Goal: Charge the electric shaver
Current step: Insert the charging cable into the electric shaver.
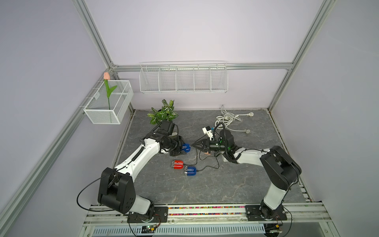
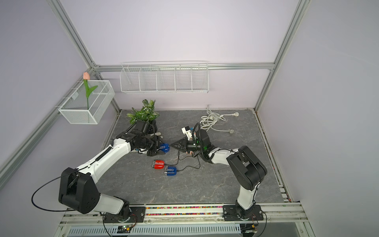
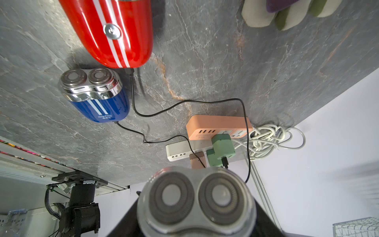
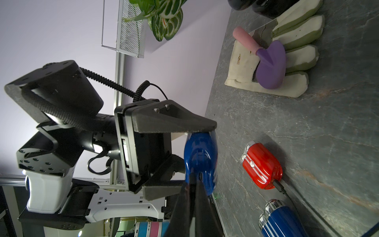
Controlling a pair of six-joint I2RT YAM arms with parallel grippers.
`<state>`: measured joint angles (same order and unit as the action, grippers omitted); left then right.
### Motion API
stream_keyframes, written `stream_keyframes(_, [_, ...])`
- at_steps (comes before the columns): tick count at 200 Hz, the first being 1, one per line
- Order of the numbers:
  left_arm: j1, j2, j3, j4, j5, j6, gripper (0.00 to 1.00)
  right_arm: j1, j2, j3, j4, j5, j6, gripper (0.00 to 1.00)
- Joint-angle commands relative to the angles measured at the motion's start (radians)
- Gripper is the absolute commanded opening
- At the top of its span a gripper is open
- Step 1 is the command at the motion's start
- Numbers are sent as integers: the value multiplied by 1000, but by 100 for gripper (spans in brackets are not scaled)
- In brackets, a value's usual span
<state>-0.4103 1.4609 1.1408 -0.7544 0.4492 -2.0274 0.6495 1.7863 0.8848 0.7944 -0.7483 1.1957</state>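
Blue shaver [image 1: 185,147] clamped in left gripper [image 1: 180,147], frame centre, clear of table [image 1: 235,184]. Long axis laid left-right, base port turned toward right gripper [image 1: 194,146] just beside it, tip pressed together, black plug [image 1: 191,145] judged pinched. "Royalstar" read on second blue shaver [image 3: 98,102], wrist view left-centre.

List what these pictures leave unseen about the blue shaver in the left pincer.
- Port of the held blue shaver: right wrist view, the blurred right pincer covers it; any plug unseen.
- Its body: left wrist view, bottom edge crops it; heads blurred.
- The orange power strip: in both top views, mostly under the right arm.
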Motion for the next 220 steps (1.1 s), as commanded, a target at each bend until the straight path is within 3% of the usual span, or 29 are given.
stream_keyframes(1, [-1,1,37,16,41,-62,0,14,9,0,17,-14,-7,7])
stream_keyframes(220, [-2,25,61,28,63,-55,0,15,48,-38,75,-4,21,7])
